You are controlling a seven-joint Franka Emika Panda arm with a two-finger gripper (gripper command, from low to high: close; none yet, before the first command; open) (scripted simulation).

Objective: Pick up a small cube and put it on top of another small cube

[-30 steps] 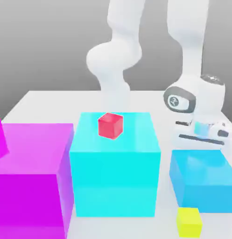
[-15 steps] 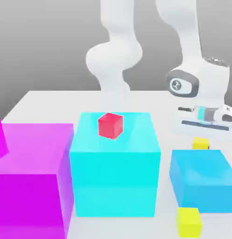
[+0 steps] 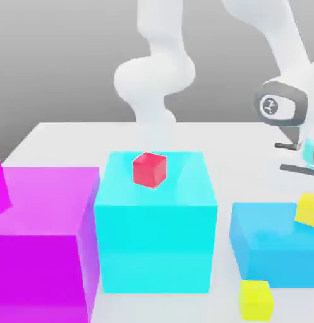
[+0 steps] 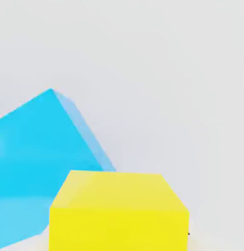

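Landmark: blue block [image 3: 273, 249], low on the table [image 3: 77, 135] at the exterior view's right.
Gripper [image 3: 309, 189]: at the exterior view's right edge, above the blue block's far right corner; hand partly cut off by the frame.
Gripper state: clenched on the small cube [image 3: 307, 209], which hangs tilted just under the hand.
Held cube, hand view: the yellow cube [image 4: 119, 211] sits close below the camera, with the blue block [image 4: 40, 162] beyond it.
Held cube vs. landmark: lifted, over the blue block's upper right edge; contact with the block cannot be told.
Second small cube [image 3: 256, 299]: on the table, just in front of the blue block, well below the gripper.
Cyan block [image 3: 156, 236]: to the left of the blue block, taller.
Red cube [image 3: 150, 169]: on top of the cyan block.
Magenta block [image 3: 42, 240]: left of the cyan block, far from the blue block.
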